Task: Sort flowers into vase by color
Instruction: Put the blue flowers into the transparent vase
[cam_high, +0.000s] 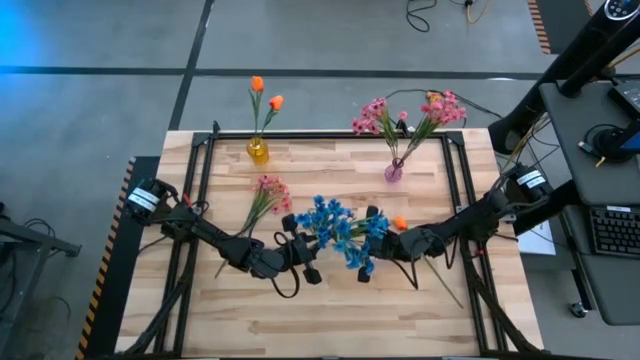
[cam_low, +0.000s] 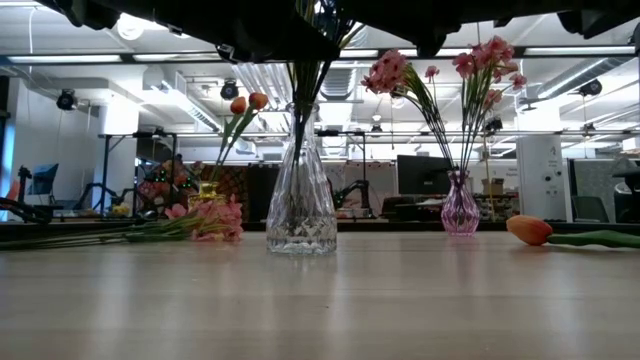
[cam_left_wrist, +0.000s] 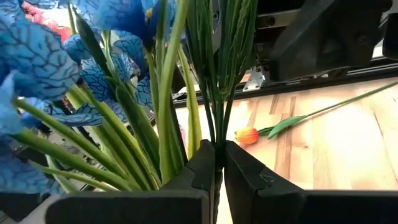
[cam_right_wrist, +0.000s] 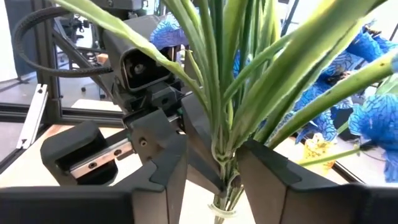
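A bunch of blue flowers (cam_high: 338, 228) stands upright, its green stems (cam_low: 303, 95) reaching down into a clear glass vase (cam_low: 300, 205) at mid-table. My left gripper (cam_left_wrist: 219, 165) is shut on some of these stems. My right gripper (cam_right_wrist: 213, 171) comes from the opposite side, its two fingers standing open on either side of the stem bundle (cam_right_wrist: 225, 155); whether they touch it I cannot tell. A pink flower (cam_high: 266, 192) and an orange tulip (cam_high: 400, 223) lie flat on the table. My left gripper pinches a few thin dark green stems (cam_left_wrist: 217, 127) of the blue bunch between its two fingers. The fingers come in about level, from the table's left, and lie across the stems. The stems stand upright, and their lower ends sit in the clear vase.
A yellow vase (cam_high: 258, 151) with two orange tulips stands at the far left. At the far right a pink vase (cam_high: 394, 172) holds pink flowers. The loose tulip's stem (cam_high: 440, 272) runs toward the near right. A black frame rail (cam_high: 330, 134) borders the far edge.
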